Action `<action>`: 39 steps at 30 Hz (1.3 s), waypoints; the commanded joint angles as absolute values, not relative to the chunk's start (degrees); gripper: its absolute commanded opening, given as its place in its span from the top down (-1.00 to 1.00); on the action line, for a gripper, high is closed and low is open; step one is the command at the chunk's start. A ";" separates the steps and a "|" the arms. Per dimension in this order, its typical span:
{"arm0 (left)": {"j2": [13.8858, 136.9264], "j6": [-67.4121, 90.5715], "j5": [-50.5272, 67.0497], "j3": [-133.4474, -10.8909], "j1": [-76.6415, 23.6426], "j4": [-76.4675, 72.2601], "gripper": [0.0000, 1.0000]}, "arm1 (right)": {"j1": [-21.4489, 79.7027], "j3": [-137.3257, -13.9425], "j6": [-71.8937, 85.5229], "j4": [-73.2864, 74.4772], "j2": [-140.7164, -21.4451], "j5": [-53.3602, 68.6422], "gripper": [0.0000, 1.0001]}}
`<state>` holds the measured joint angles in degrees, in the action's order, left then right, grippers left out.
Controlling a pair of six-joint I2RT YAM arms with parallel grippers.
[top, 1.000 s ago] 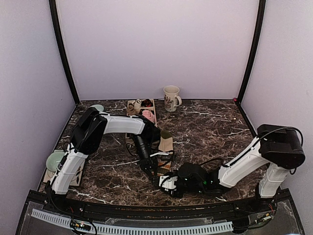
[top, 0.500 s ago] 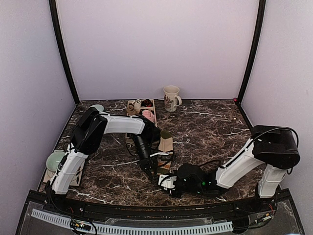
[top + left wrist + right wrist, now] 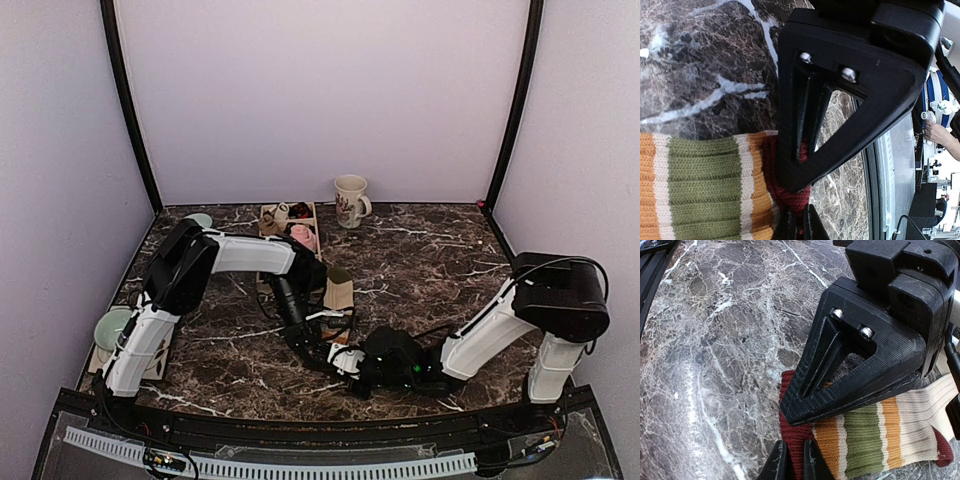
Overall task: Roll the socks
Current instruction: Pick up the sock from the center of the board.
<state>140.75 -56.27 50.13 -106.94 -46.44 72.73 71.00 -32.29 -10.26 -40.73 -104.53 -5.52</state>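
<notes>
A striped sock (image 3: pixel 705 190) with orange, yellow-green and white bands and a maroon cuff lies flat on the marble table (image 3: pixel 430 260) near the front middle (image 3: pixel 338 338). My left gripper (image 3: pixel 796 202) is shut on the sock's maroon cuff. My right gripper (image 3: pixel 792 437) is shut on the same maroon cuff (image 3: pixel 795 440), next to the orange band. In the top view the two grippers meet over the sock, the left (image 3: pixel 312 345) beside the right (image 3: pixel 345 360). The sock's beige foot (image 3: pixel 340 290) with a dark toe lies just behind them.
A wooden tray (image 3: pixel 268 212) at the back holds a pink bundle (image 3: pixel 303 235) and small dark bundles. A patterned mug (image 3: pixel 350 200) stands by the back wall. A green bowl (image 3: pixel 112 328) sits at the left edge, and another green dish (image 3: pixel 199 219) at the back left.
My right gripper has slid slightly right and a little farther from the front edge. The left gripper has shifted only slightly over the sock.
</notes>
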 commanded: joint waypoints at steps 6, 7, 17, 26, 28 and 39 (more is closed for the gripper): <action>137.40 -52.95 44.02 -103.16 -44.59 68.37 0.34 | 70.30 -31.47 -5.23 -34.91 -106.60 -0.42 1.00; 136.03 -51.71 43.92 -102.05 -43.77 66.55 0.19 | 70.28 -31.26 -4.27 -34.76 -106.35 0.11 1.00; 115.76 -47.61 34.37 -84.75 -39.59 50.62 -0.15 | 68.45 -28.42 5.49 -34.58 -106.27 7.39 1.00; 108.01 -50.97 32.98 -77.76 -45.72 46.32 -0.03 | 60.68 -29.08 15.59 -32.05 -110.78 22.82 1.00; 107.37 -51.63 32.16 -75.12 -48.65 44.61 -0.03 | 58.42 -29.85 17.25 -30.12 -111.88 25.48 1.00; 102.36 -57.08 23.34 -68.35 -54.17 29.84 0.00 | 55.35 -31.54 25.71 -24.03 -115.73 30.12 1.00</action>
